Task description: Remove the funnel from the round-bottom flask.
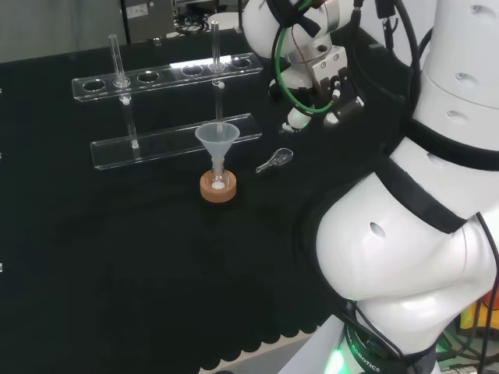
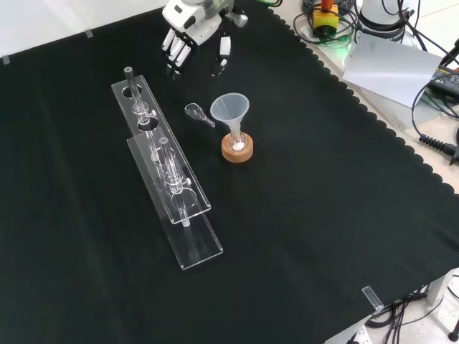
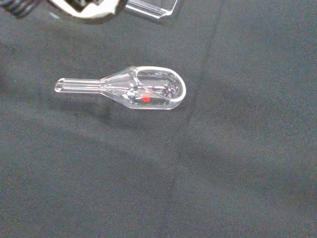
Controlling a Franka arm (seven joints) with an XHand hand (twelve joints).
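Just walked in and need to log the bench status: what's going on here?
A white robot arm is set to take the funnel out of the round-bottom flask, which sits on a cork ring. Nothing is lifted yet: the funnel stands upright in the flask's neck. The robot hand hangs open and empty above the cloth, beyond the flask in the front view. A clear scoop lies on the cloth, beside a clear tube rack.

Head view looks over the arm; front view faces it from above; both share the funnel (image 1: pixel 216 139); wrist view hangs close over the cloth.
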